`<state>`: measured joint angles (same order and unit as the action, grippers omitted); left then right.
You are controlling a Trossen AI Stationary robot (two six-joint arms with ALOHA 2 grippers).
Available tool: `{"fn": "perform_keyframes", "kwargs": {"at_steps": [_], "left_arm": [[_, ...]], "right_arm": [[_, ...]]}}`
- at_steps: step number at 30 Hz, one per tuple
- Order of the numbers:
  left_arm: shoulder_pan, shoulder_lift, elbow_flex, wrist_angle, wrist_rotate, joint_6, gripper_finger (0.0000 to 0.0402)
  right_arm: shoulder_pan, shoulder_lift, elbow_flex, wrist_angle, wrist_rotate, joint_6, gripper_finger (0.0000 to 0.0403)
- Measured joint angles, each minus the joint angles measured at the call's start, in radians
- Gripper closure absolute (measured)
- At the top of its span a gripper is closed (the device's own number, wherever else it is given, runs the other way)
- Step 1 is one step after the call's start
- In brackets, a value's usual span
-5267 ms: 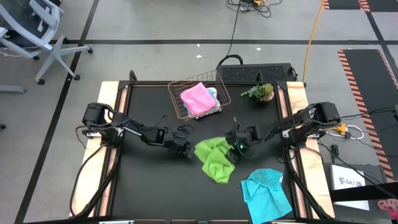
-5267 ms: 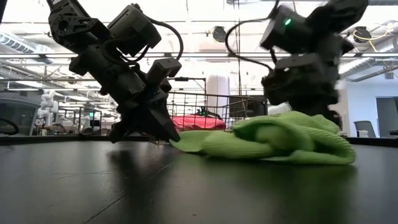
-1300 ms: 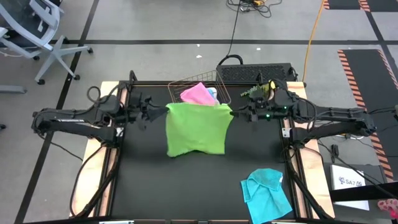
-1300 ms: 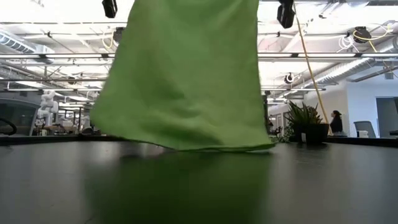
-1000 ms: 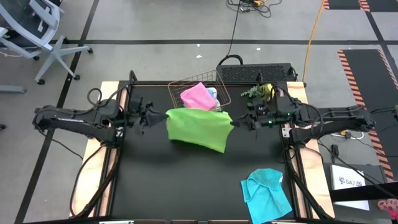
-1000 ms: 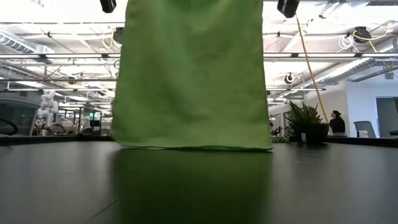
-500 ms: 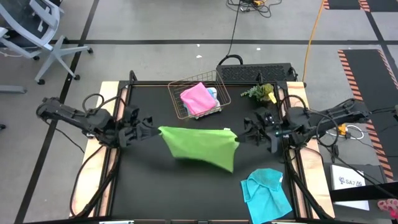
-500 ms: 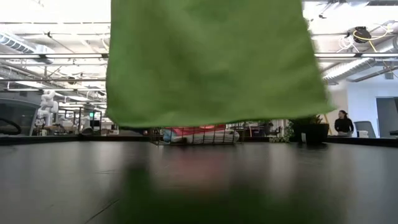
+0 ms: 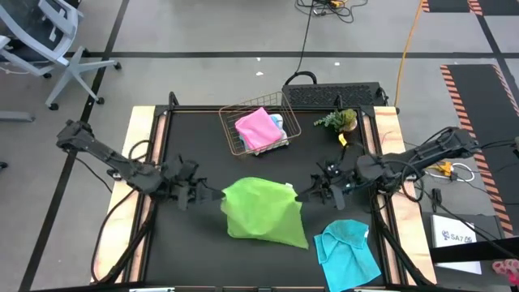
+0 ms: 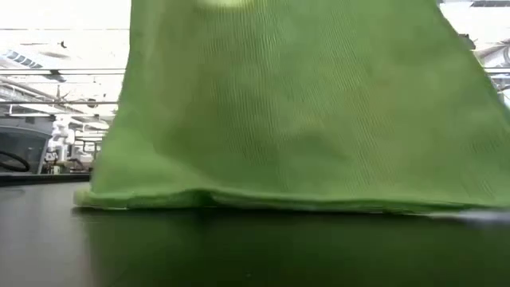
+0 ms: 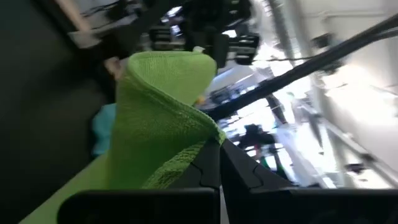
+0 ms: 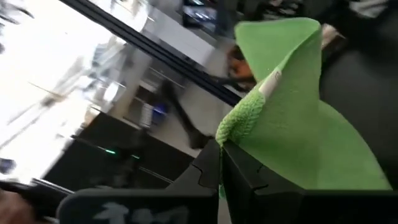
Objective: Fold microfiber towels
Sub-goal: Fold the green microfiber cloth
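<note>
The left gripper (image 9: 212,197) is clamped on the left upper corner of the lime green towel (image 9: 261,212), and the right gripper (image 9: 302,195) is clamped on its right upper corner, so the cloth is stretched between the two just above the black table (image 9: 186,243). In each wrist view the terry edge is pinched between that arm's dark fingers (image 11: 214,168) (a small white tag shows beside the right pinch). In the low view the towel's lower hem lies on the tabletop, the sheet rising from it and filling most of that picture. From above, the towel sits near the table's middle, a little toward the near edge, with both arms reaching in low from the left and right sides.

A cyan-blue towel (image 9: 349,251) lies crumpled at the near right corner, just beside the green one's lower right corner. At the far side a pink towel (image 9: 258,127) rests in the copper wire basket (image 9: 229,126), and a small green plant (image 9: 339,120) stands to the right of it.
</note>
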<state>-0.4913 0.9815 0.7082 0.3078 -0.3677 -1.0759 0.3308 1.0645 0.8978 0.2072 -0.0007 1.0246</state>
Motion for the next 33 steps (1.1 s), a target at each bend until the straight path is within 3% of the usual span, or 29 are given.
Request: {"fn": "perform_keyframes", "kwargs": {"at_steps": [5,9,12,18,25,33], "left_arm": [[0.043,-0.001,0.0,-0.206,-0.032,-0.008,0.0401],[0.095,-0.001,0.0,-0.4,-0.084,-0.012,0.0401],[0.145,0.016,0.0,-0.517,-0.09,-0.026,0.0401],[0.227,0.096,0.0,-0.6,-0.09,-0.007,0.0401],[0.265,0.268,0.0,-0.505,-0.018,-0.027,0.04],[0.34,0.378,0.0,-0.467,-0.074,-0.019,0.04]], "right_arm": [[-0.048,-0.011,0.0,-0.31,0.016,-0.051,0.0403],[-0.094,-0.011,0.0,-0.598,0.09,-0.063,0.0403],[-0.125,-0.008,-0.021,-0.703,0.154,-0.066,0.0403],[-0.189,-0.007,-0.12,-0.65,0.21,-0.094,0.0403],[-0.207,-0.007,-0.243,-0.464,0.205,-0.061,0.0403],[-0.207,-0.007,-0.299,-0.45,0.182,-0.03,0.0403]]}}
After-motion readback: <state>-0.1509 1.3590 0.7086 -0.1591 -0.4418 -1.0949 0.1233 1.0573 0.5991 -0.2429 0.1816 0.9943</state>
